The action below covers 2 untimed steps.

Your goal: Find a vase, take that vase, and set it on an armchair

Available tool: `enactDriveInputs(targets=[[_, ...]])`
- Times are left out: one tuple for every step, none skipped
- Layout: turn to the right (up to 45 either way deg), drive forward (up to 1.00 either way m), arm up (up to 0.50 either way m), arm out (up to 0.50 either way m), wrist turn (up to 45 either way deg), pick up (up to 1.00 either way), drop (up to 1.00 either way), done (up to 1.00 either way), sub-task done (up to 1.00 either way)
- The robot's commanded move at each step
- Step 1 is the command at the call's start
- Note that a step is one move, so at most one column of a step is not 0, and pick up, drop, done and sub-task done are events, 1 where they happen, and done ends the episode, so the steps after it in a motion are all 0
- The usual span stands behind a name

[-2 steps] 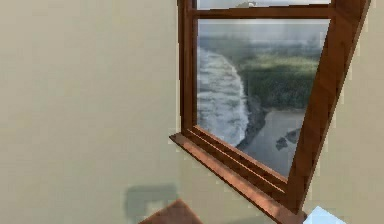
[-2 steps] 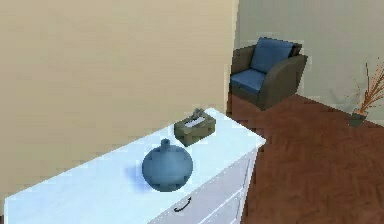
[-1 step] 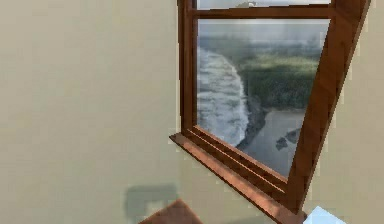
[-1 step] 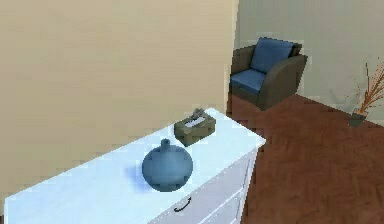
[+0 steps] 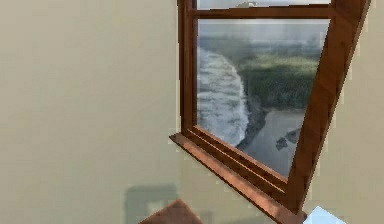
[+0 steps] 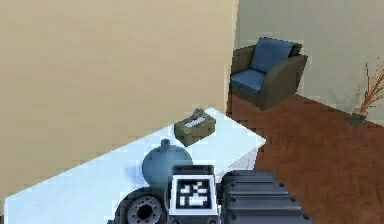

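Arm side view: the fingers themselves cannot be made out, so it cannot be told what state they are in or whether anything is held. Their dark body (image 6: 140, 208) is seen at the bottom edge, left of a white square with black marks (image 6: 195, 195). To the right of that square the dark ribbed arm (image 6: 262, 195) is seen.

Just behind the dark body, a blue-grey vase (image 6: 165, 160) with a round belly and a narrow neck is seen standing upright on the white desk (image 6: 90, 185). Whether the vase is touched cannot be told. Farther along the desk, apart from the vase, an olive tissue box (image 6: 195, 125) is set near the desk's far end. A plain beige wall (image 6: 100, 70) is seen behind the desk.

Past the corner of that wall, well apart from the desk, a blue armchair (image 6: 268, 68) is placed on the brown wooden floor (image 6: 310, 150). At the right edge, a small pot of dry reddish twigs (image 6: 362, 105) is seen on the same floor.

Forward view: a window with a brown wooden frame (image 5: 187, 70) and a projecting sill (image 5: 230, 168) is set in a beige wall. Through the glass, a shoreline with white surf (image 5: 222, 95) and dark green land is shown. At the bottom edge a brown wooden piece (image 5: 180, 213) is seen, and in the bottom right corner a white surface (image 5: 325, 216), neither of which can be identified.
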Motion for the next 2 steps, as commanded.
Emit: enactDriveInputs(targets=[[0.0, 0.00, 0.00, 0.12, 0.0, 0.00, 0.00, 0.00, 0.00], [0.0, 0.00, 0.00, 0.00, 45.0, 0.00, 0.00, 0.00, 0.00]])
